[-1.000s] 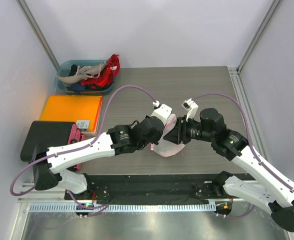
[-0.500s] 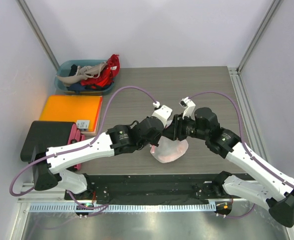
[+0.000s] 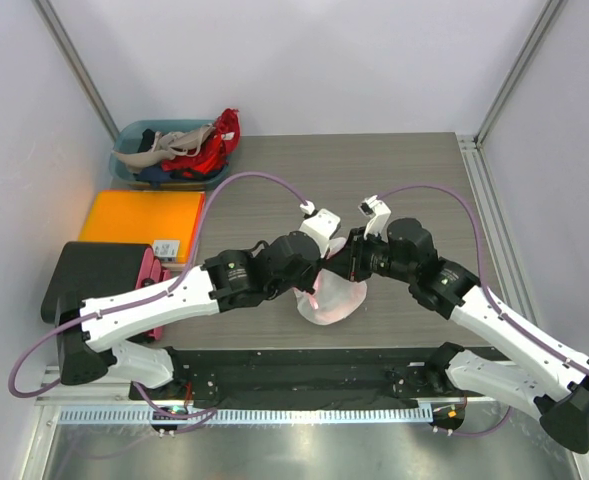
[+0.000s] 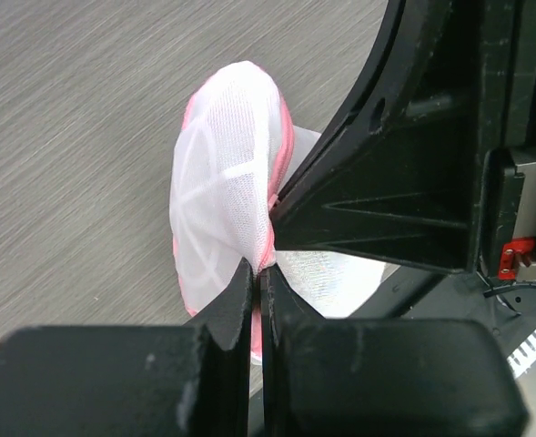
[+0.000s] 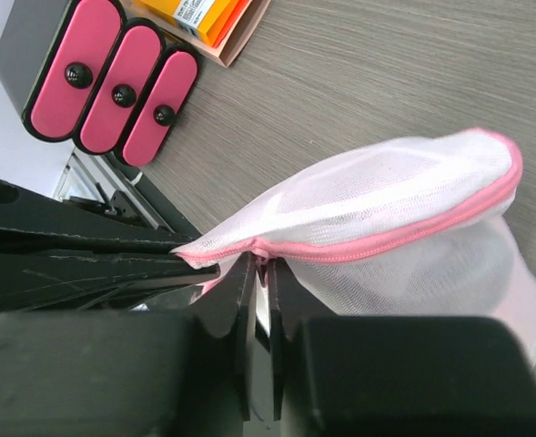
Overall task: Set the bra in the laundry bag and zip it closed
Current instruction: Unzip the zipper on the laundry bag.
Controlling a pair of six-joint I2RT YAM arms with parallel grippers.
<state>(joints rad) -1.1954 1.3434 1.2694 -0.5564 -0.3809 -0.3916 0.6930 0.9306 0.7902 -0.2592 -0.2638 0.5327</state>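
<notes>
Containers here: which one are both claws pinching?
The white mesh laundry bag with pink trim, gripped by left gripper and right gripper; the teal bin sits apart, untouched, far left.

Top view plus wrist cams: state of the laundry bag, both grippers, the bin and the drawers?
laundry bag: held up, pinched at its pink edge by both grippers; the visible stretch of zip looks closed
left gripper: shut on the bag's edge
right gripper: shut on the bag's pink trim
bin: heaped with clothes
drawers: all three shut
</notes>
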